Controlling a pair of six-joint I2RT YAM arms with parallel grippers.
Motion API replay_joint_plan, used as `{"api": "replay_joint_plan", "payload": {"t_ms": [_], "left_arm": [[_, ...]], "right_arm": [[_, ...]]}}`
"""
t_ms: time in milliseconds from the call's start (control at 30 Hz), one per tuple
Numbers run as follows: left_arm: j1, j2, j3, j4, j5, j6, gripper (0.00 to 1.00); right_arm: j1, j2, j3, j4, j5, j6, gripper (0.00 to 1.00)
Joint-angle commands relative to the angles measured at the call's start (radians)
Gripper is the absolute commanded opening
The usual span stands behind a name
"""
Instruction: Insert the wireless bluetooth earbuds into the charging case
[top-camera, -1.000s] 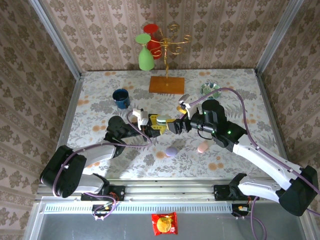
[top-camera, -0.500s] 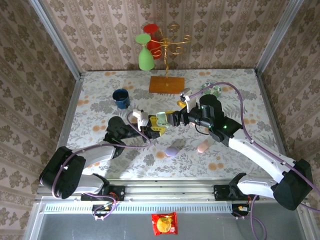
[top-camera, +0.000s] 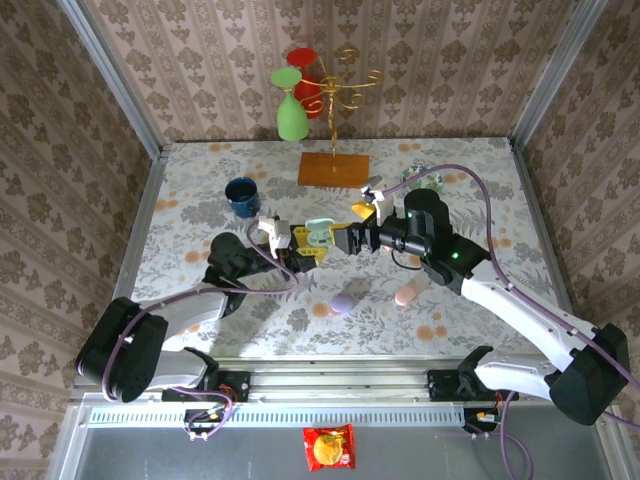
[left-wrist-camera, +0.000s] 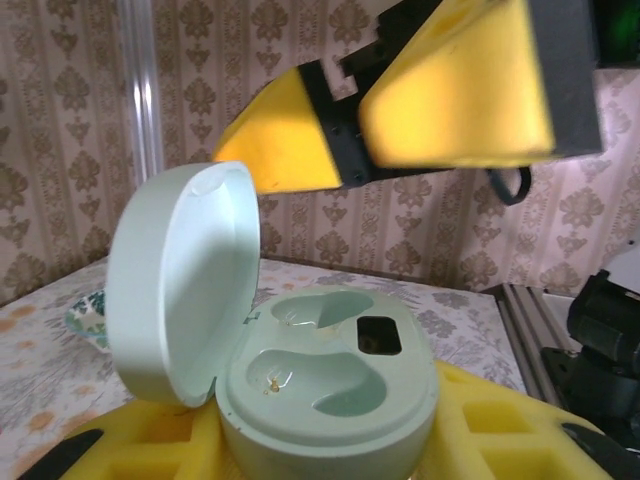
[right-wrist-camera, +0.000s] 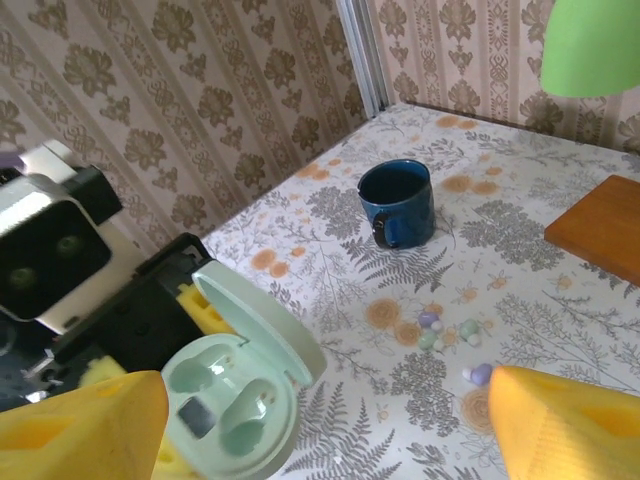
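Note:
My left gripper (top-camera: 306, 247) is shut on the mint-green charging case (top-camera: 320, 234), held above the table's middle. Its lid (left-wrist-camera: 180, 290) stands open and both sockets (left-wrist-camera: 320, 375) are empty. My right gripper (top-camera: 349, 240) hovers open just to the right of the case, nothing between its yellow fingers (right-wrist-camera: 80, 425). In the right wrist view the case (right-wrist-camera: 225, 415) lies below and between those fingers. The earbuds lie loose on the table past the case: a lilac and mint cluster (right-wrist-camera: 430, 322), a mint pair (right-wrist-camera: 468, 330) and a lilac one (right-wrist-camera: 480, 375).
A blue mug (top-camera: 242, 195) stands back left. A wooden-based gold stand (top-camera: 333, 170) with a green glass (top-camera: 291, 115) and a red one is at the back. A lilac egg case (top-camera: 343, 303) and a pink one (top-camera: 405, 294) lie near the front.
My right gripper has barely moved and is still just to the right of the case. The left gripper with the case has shifted slightly left and back.

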Motion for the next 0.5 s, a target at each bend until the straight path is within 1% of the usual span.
{"api": "replay_joint_plan", "payload": {"t_ms": [0,100,200,300,467], "left_arm": [[0.043,-0.001,0.001,0.044,-0.015,0.024,0.38],[0.107,0.023,0.020,0.075,-0.004,0.009,0.38],[0.168,0.062,0.046,0.118,0.008,-0.021,0.38],[0.219,0.091,0.074,0.133,0.007,-0.027,0.37],[0.294,0.133,0.122,0.131,-0.015,0.002,0.37]], "right_arm": [[-0.008,-0.019,-0.027,0.056,0.038,0.100,0.84],[-0.016,-0.012,-0.053,0.095,0.070,0.188,0.83],[-0.025,0.023,-0.063,0.110,0.076,0.261,0.83],[-0.027,0.082,-0.052,0.105,0.070,0.268,0.83],[-0.033,0.227,0.030,0.048,0.084,0.264,0.82]]}}
